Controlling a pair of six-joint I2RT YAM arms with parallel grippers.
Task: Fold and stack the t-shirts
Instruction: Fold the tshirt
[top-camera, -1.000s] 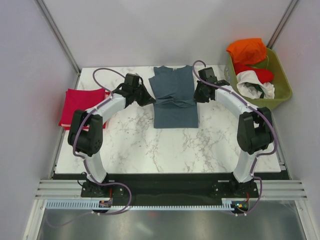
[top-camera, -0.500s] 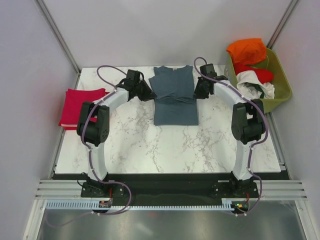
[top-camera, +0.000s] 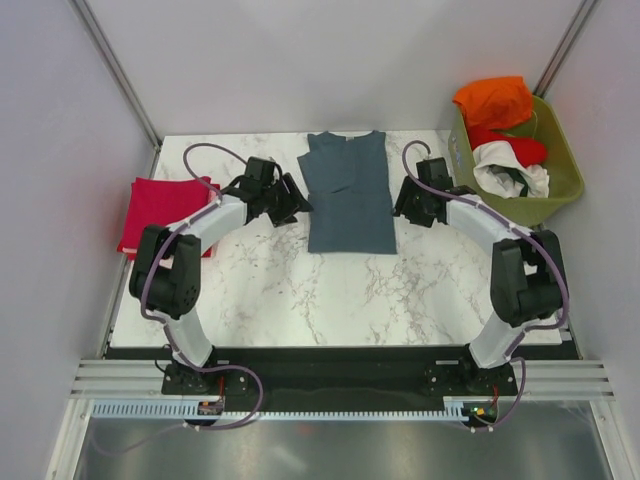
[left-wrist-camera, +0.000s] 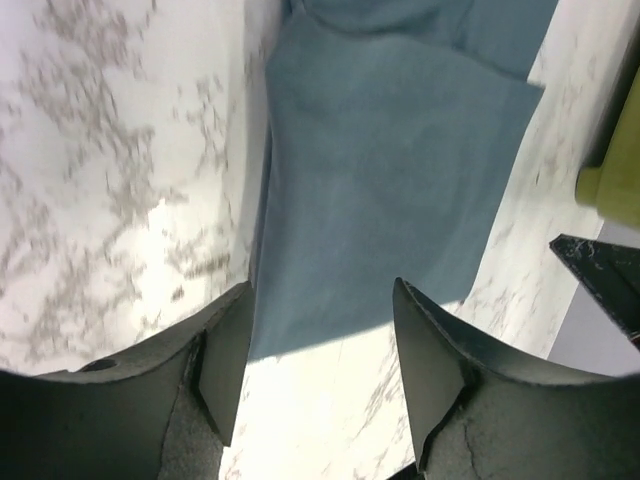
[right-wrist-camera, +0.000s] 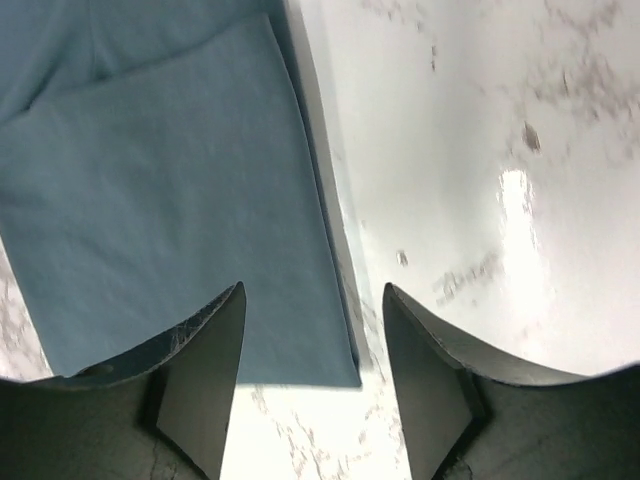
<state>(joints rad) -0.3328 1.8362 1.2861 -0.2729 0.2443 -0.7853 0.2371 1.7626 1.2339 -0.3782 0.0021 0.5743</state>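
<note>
The white marbled worktop (top-camera: 300, 290) sits boxed in by pale grey walls (top-camera: 300, 60). The blue-grey t-shirt (top-camera: 348, 195) lies flat at its back centre. The left gripper (top-camera: 297, 201) and right gripper (top-camera: 402, 202) flank it, fingers apart, holding nothing. A folded red t-shirt (top-camera: 160, 212) rests at the left edge.

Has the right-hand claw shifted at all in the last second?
Yes. The right gripper has backed off the edge of the blue shirt, sliding mostly toward the front of the table, and now sits over bare table.
</note>
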